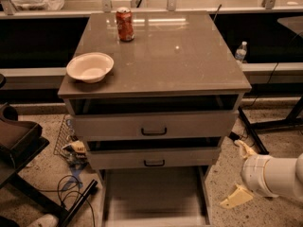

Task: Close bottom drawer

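The bottom drawer (154,193) is pulled far out of the grey-beige cabinet. Its long plain grey tray runs to the bottom edge of the camera view, and its front panel and handle are out of view below. Above it sit the middle drawer (154,157) and the top drawer (154,125), each with a black bar handle and slightly ajar. My gripper (239,173) is low at the right, beside the tray's right side and apart from it. It is open and empty, with one cream fingertip (245,149) up and the other lower.
On the cabinet top (189,60) stand a white bowl (90,66) and a red soda can (125,24). A water bottle (241,52) stands behind at the right. Cables and litter (73,150) lie on the floor at the left, next to a dark chair (16,141).
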Controlling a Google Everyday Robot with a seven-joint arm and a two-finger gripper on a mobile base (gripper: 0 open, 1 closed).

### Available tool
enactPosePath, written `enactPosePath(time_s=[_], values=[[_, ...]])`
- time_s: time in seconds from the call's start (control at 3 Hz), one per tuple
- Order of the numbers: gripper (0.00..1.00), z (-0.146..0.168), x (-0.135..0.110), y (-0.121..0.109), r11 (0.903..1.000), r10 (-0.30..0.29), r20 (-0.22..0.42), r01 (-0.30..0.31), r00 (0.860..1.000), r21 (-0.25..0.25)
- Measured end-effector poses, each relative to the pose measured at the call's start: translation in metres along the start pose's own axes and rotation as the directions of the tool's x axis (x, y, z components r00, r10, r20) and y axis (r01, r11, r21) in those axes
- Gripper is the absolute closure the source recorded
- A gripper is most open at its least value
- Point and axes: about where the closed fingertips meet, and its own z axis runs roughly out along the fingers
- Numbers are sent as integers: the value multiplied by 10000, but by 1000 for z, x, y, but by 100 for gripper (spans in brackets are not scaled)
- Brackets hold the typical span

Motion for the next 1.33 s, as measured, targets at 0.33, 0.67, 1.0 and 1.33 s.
enactPosePath(time_s=[0.33,0.67,1.0,1.33], values=[[0,31,19,16,9990,-71,245,82,9997,-434],[0,72,60,41,9953,-83,525,133,9986,-958],[25,117,122,84,9862,-409,512,485,9979,-1585],[46,133,150,108,9820,-493,507,577,9975,-1799]])
